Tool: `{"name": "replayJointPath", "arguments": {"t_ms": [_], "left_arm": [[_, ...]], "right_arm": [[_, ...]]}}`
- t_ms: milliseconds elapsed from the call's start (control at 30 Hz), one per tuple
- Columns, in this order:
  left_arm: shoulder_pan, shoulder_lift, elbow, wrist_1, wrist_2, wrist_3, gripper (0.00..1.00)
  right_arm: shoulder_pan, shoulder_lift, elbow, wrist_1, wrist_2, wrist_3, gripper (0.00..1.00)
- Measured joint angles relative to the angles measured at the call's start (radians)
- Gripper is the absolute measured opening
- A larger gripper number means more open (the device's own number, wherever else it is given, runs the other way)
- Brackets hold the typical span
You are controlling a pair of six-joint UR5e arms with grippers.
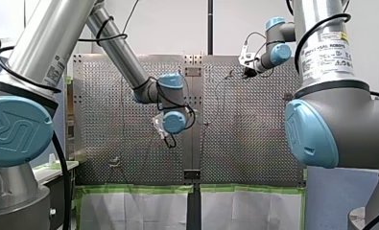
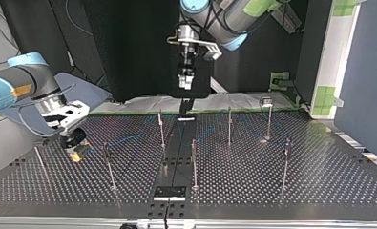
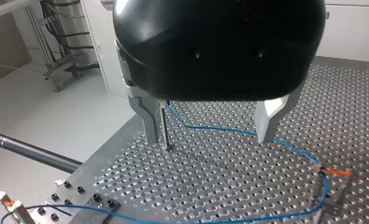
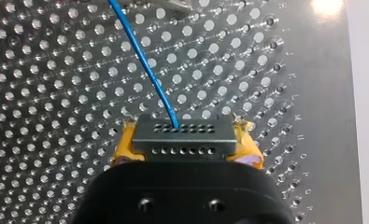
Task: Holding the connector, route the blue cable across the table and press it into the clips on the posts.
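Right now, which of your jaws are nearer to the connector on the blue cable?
Right. My right jaws are shut on the connector, yellow pads on both its sides. My left jaws hang open over the blue cable beside a post, well apart from the connector.

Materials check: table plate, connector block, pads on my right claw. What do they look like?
Perforated silver table plate: bare metal, probably aluminium; satin, glints at hole rims. Dark grey rectangular connector block: likely moulded plastic, matte, two rows of pin holes; coated metal possible. Yellow pads on my right claw: soft, rubbery or taped look, slightly glossy, ragged edges; exact material unclear.
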Motion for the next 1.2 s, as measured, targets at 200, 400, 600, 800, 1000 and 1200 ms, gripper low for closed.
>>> {"name": "replayJointPath", "arguments": {"t_ms": [200,400,600,800,1000,1200], "left_arm": [[0.002,-0.001,-0.057,0.057,0.0,0.0,1.0],[0.004,-0.001,-0.111,0.112,0.0,0.0,1.0],[0.006,-0.001,-0.171,0.172,0.001,0.0,1.0],[0.008,-0.001,-0.22,0.22,-0.002,0.0,1.0],[0.008,-0.001,-0.227,0.227,-0.002,0.0,1.0],[0.008,-0.001,-0.227,0.228,-0.002,0.0,1.0]], "right_arm": [[-0.001,0.002,0.0,0.0,0.003,-0.001,0.0],[0.003,0.003,0.0,0.001,0.008,-0.004,0.0],[0.004,0.004,0.0,0.003,0.009,-0.008,0.0],[0.007,0.004,0.001,0.006,0.009,-0.012,0.0],[0.007,0.004,0.001,0.006,0.009,-0.013,0.0],[0.007,0.004,0.001,0.006,0.009,-0.013,0.0]]}}
